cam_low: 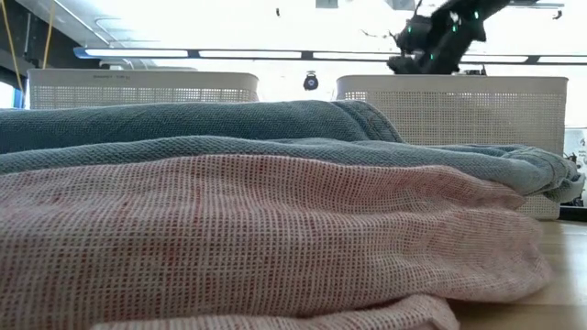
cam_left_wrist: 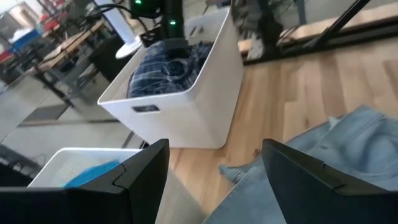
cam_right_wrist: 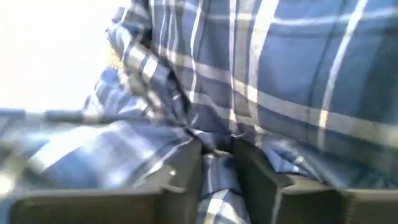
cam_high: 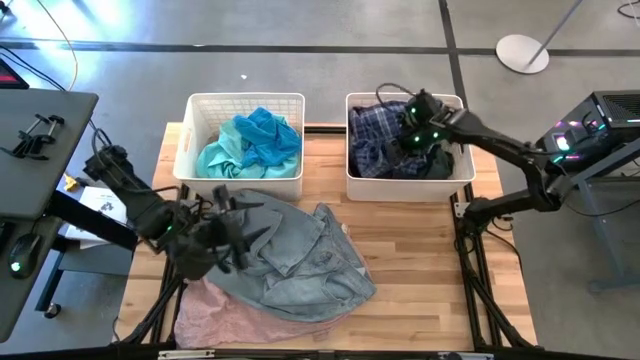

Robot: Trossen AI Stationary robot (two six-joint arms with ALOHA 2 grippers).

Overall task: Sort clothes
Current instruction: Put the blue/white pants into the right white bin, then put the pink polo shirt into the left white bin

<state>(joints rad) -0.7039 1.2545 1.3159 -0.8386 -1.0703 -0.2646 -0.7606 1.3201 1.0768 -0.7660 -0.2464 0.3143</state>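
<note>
A navy-white plaid garment (cam_high: 375, 135) lies in the right white basket (cam_high: 405, 187) beside a black one (cam_high: 437, 165). My right gripper (cam_high: 412, 135) reaches down into that basket, shut on the plaid cloth (cam_right_wrist: 292, 68). Teal clothes (cam_high: 255, 140) fill the left basket (cam_high: 245, 98). A grey-blue denim garment (cam_high: 300, 255) lies spread on the table, partly over a pale pink one (cam_high: 235, 315). My left gripper (cam_left_wrist: 214, 186) hangs open above the denim's left part (cam_left_wrist: 348, 146), with nothing between its fingers. My right gripper pinches a raised fold of the plaid garment (cam_right_wrist: 217, 146) between its two fingers. The fingers come from above, slanting down into the right basket. The rest of the garment lies bunched in the basket around the fingers.
The two baskets stand side by side along the table's far edge. Bare wooden tabletop (cam_high: 430, 270) shows to the right of the denim. In the low view the pink cloth (cam_low: 257, 229) and the denim (cam_low: 229, 124) fill the foreground. A dark side table (cam_high: 40, 150) stands at the left.
</note>
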